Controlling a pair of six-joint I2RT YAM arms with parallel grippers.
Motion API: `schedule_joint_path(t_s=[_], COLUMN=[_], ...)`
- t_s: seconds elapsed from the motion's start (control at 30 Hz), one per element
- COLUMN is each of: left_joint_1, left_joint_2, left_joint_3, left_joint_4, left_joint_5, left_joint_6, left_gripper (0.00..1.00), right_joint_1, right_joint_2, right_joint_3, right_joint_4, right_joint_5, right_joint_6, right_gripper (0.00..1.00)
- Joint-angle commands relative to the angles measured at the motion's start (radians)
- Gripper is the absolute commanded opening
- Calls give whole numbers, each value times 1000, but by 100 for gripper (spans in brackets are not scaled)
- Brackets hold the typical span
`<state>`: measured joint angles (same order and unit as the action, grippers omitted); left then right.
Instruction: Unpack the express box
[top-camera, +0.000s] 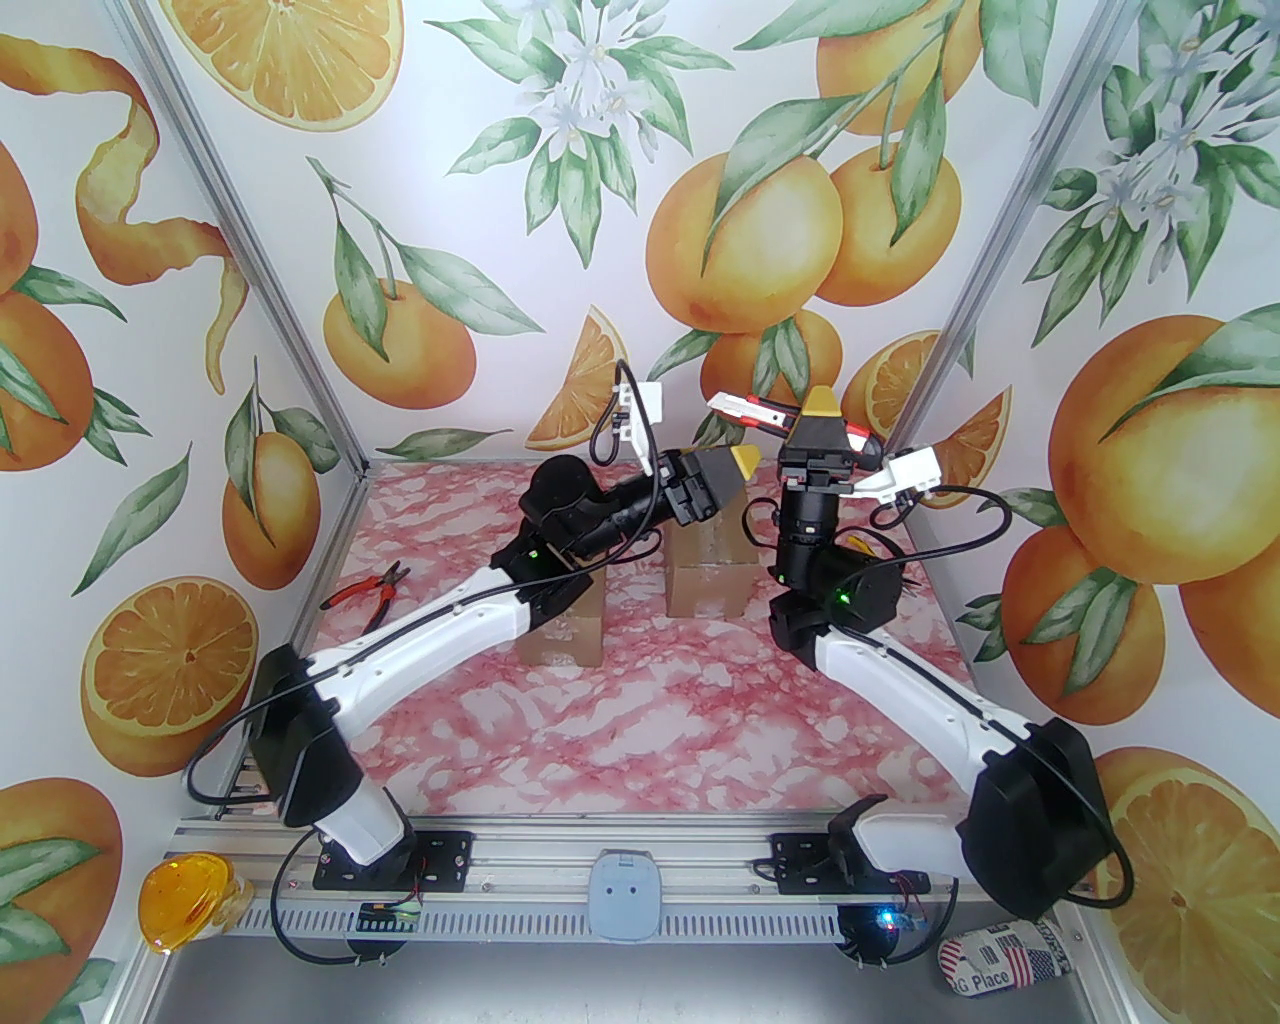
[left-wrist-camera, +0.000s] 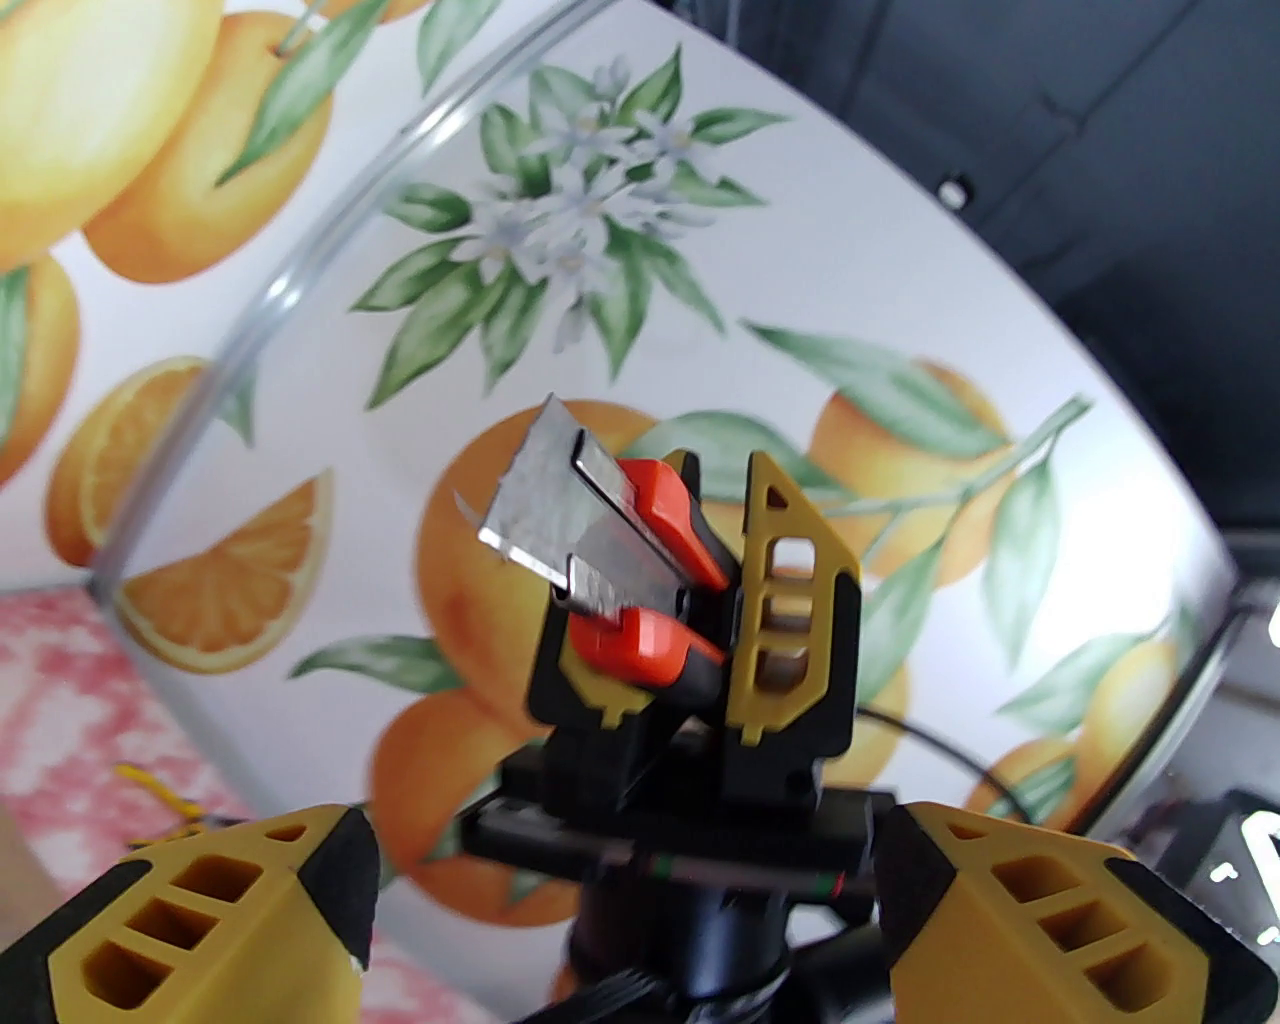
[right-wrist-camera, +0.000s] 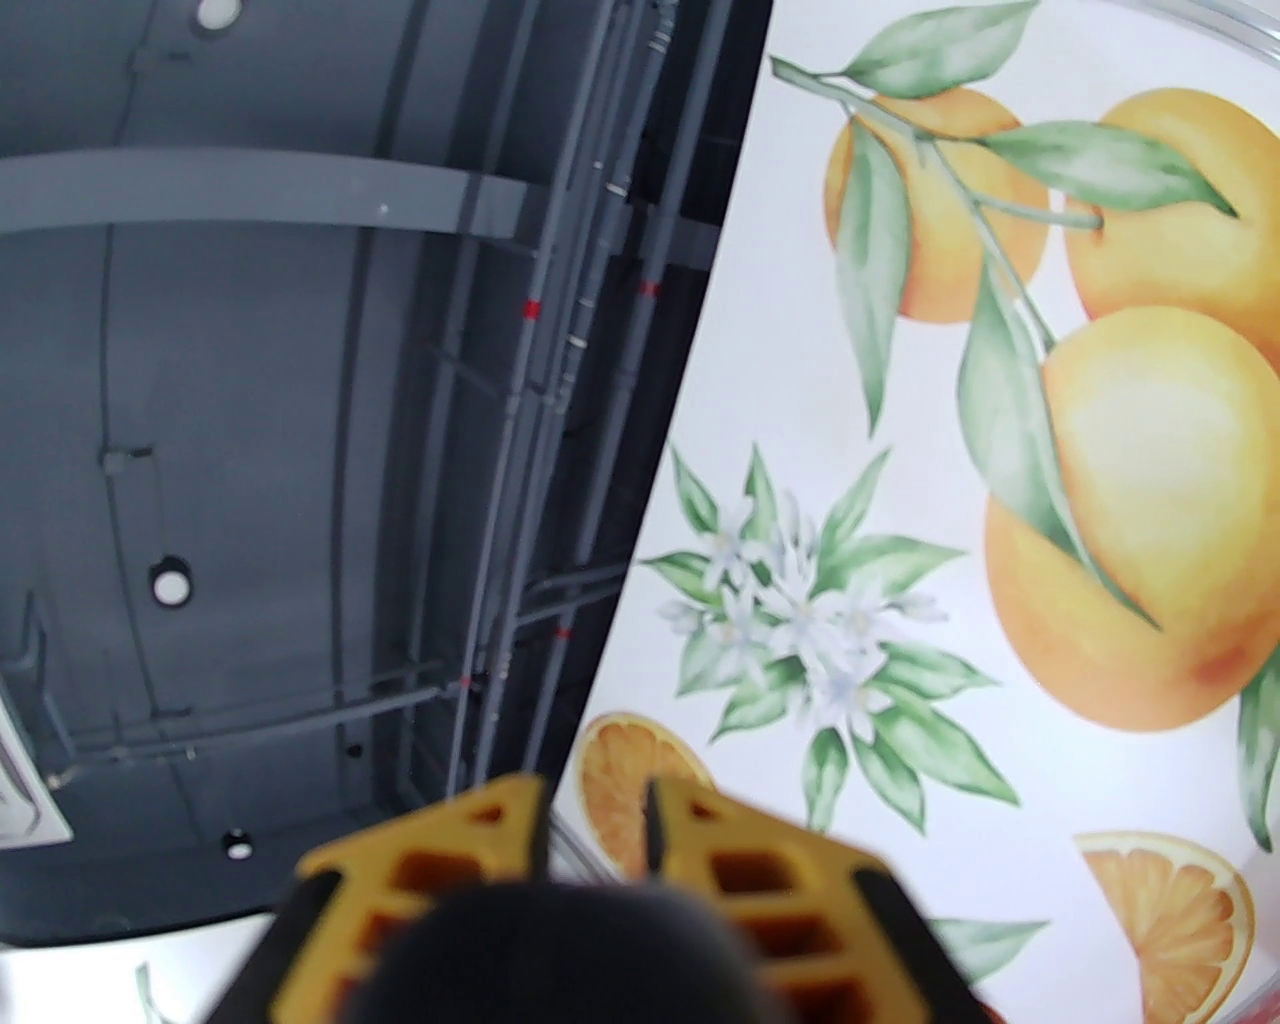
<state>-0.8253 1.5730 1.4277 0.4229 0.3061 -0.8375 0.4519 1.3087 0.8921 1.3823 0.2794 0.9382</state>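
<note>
Two brown cardboard boxes stand on the pink marble table: one (top-camera: 708, 582) at the centre back, the other (top-camera: 563, 630) partly hidden under my left arm. My right gripper (top-camera: 822, 412) is raised above the table, pointing upward, shut on a red-and-white utility knife (top-camera: 760, 408). The left wrist view shows that gripper (left-wrist-camera: 690, 620) clamping the knife's orange body (left-wrist-camera: 670, 520), its steel blade (left-wrist-camera: 540, 500) extended up and to the left. My left gripper (top-camera: 738, 468) hangs just left of the knife, fingers (left-wrist-camera: 200, 920) spread wide, open and holding nothing.
Red-handled pliers (top-camera: 368, 592) lie at the table's left edge. An orange translucent object (top-camera: 190, 895) sits off the table at the front left, and a flag-printed pouch (top-camera: 1005, 960) at the front right. Printed walls close in three sides.
</note>
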Motion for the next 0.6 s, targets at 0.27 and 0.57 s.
schedule_joint_path(t_s=[0.27,0.57], left_joint_1=[236,621], left_joint_2=[-343,-193], left_joint_3=[-108,-12], left_joint_4=[-716,-988], left_joint_5=[-116,89], left_joint_6=[343,497], left_gripper=[100,100], right_joint_1=[-27,72], right_joint_2=[-171,-181], right_joint_3=[-7,33], right_joint_4=[-435,-710], right_joint_5=[-34,7], right_joint_6=[-295,-448], right_gripper=[4,3])
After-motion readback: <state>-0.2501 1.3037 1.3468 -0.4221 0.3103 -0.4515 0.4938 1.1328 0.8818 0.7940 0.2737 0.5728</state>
